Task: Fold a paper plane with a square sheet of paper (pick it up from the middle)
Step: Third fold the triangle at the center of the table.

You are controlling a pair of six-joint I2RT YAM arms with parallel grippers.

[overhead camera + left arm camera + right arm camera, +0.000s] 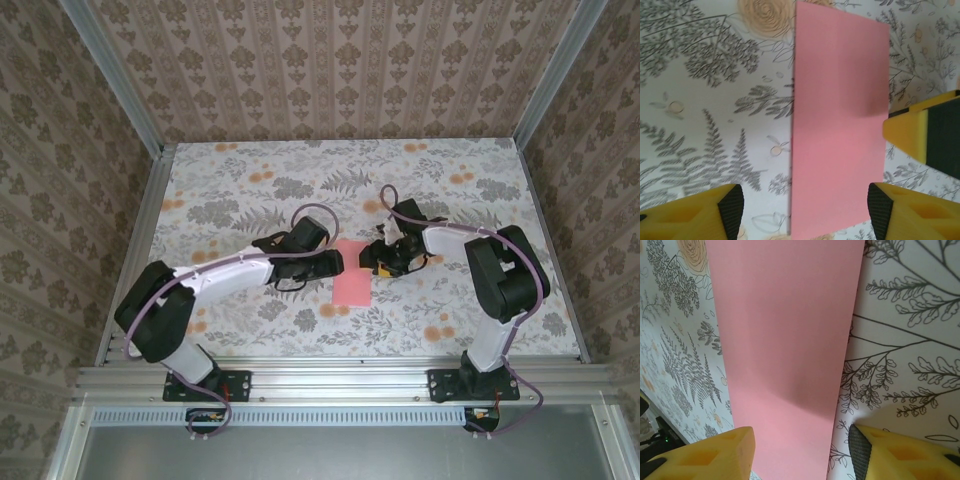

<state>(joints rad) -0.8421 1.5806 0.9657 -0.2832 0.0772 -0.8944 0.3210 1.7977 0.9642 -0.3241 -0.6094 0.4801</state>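
Salmon-pink sheet of paper (352,272), seen as a narrow rectangle with straight long edges, lying flat at mid-table on the floral tablecloth (250,180). Left gripper (335,263) and right gripper (380,262) flank its long edges. Both have their fingers spread, and each straddles the paper's width. Bare cloth surrounds the sheet on its far and near sides.

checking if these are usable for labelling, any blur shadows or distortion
Top external: even light, no glare, walls splay from the wide lens, pink paper small but crisp. Left wrist: paper slightly soft, a faint dark smudge of shadow near its right edge, jaws blurred. Right wrist: soft diagonal shadow across the lower paper, fern print sharp, jaws out of focus.
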